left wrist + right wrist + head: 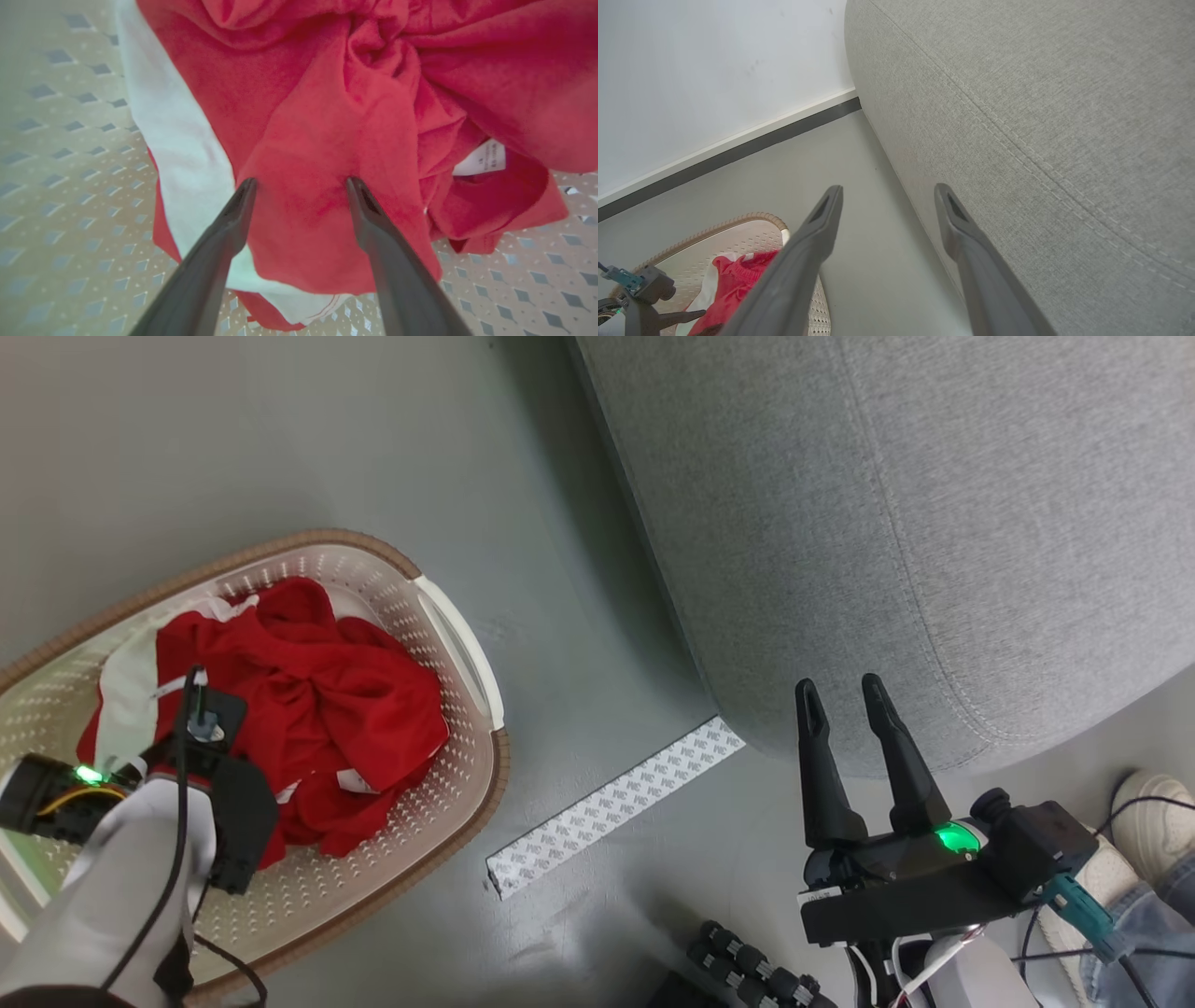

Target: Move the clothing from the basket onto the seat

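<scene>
clothing (355, 709): crumpled soft red-white | basket (415, 611): perforated cream plastic | left jaws, right jaws: wide apart, empty

One basket (308, 535) is holding one heap of clothing (355, 709); one seat (887, 523), one floor strip (616, 803), two shoes (1153, 812) are showing, plus two grippers: left gripper (301, 179), right gripper (838, 683)

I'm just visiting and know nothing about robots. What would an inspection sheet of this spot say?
surface: grey floor, smooth.
job's things: red-and-white clothing bunched in the cream basket; none on the visible part of the grey seat.
clutter: strip of white patterned tape on the floor by the seat.
grippers: left gripper open, pointing into the clothing; right gripper open, empty, beside the seat.
cables: black cable along the left forearm.
surroundings: white wall with dark skirting; a person's shoes on the robot's right.
</scene>
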`<state>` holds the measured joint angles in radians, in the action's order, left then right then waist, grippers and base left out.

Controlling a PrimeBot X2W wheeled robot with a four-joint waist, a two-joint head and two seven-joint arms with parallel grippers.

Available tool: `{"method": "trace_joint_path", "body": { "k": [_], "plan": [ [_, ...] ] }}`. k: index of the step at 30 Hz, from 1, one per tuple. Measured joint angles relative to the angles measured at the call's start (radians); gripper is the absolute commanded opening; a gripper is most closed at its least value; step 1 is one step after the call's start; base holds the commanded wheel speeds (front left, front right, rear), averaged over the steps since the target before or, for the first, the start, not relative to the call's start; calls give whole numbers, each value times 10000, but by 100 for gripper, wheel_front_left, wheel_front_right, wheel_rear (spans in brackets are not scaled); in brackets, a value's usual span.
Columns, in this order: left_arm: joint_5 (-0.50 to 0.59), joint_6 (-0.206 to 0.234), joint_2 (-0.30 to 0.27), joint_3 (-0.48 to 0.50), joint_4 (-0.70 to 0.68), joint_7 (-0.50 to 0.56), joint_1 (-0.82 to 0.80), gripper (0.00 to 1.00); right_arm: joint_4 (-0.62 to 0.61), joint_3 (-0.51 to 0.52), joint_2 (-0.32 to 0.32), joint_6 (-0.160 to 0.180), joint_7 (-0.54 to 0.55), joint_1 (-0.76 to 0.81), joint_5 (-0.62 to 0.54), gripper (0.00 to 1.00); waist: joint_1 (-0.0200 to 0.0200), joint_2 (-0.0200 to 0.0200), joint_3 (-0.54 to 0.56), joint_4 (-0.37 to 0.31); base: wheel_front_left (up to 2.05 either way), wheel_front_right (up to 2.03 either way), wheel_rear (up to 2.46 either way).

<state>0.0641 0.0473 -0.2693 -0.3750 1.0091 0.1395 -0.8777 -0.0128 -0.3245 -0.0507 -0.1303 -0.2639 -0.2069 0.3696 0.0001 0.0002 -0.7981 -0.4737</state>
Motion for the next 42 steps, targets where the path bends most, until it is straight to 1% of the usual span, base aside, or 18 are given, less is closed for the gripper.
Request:
{"method": "trace_joint_path", "body": {
  "k": [6, 7, 8, 9, 17, 21, 25, 28, 31, 34, 42],
  "plan": [
    [-127, 10, -13, 40, 550, -73, -476, 100, -188, -19, 2, 0, 0, 184, 27, 100, 0, 0, -283, 25, 0, 0, 0],
    [-192, 6, -6, 54, 600, -102, -531, 73, -205, -25, 2, 0, 0, 204, 40, 100, 0, -1, -305, 35, 0, 0, 0],
    [-198, -15, 4, 50, 677, -159, -583, 29, -213, -40, 2, 0, 0, 238, 56, 100, 0, 0, -319, 45, 0, 0, 0],
    [-249, -33, 25, 69, 756, -199, -639, 0, -213, -54, 2, 0, -2, 277, 58, 100, 0, 0, -327, 52, 0, 0, 0],
    [-652, -370, 353, 98, 1258, -458, -905, 0, -276, -48, 0, 0, 0, 324, 54, 100, -2, -2, -343, 126, 0, 0, 0],
    [-748, -435, 476, 67, 1461, -704, -934, 0, -228, -102, 2, 0, 0, 309, 54, 100, -2, -2, -346, 153, 0, 0, 0],
    [-1099, -441, 623, 297, 1496, -1187, -961, 0, -50, -259, 2, 0, -2, 104, 98, 100, -2, -2, -244, 121, 0, 0, 0],
    [-1501, -401, 769, 558, 1434, -1885, -910, 0, 98, -274, 6, 0, 0, -68, 100, 100, -2, -2, -78, 95, 0, 0, 0],
    [-1818, -466, 986, 746, 1400, -2470, -749, 0, 274, -148, 8, -2, -2, -119, 75, 100, -2, -2, 195, 118, 0, 0, 0],
    [-2046, -497, 1363, 834, 1308, -2905, -456, 0, 479, -13, 10, -2, -2, -152, -138, 100, -2, -1, 567, 199, 0, 0, 0],
    [-2665, -1047, 1990, 794, 694, -3603, 180, 0, 1310, 293, 23, -2, -2, -66, -784, 100, -3, -3, 1955, 741, 0, 0, 0]
  ]
}}
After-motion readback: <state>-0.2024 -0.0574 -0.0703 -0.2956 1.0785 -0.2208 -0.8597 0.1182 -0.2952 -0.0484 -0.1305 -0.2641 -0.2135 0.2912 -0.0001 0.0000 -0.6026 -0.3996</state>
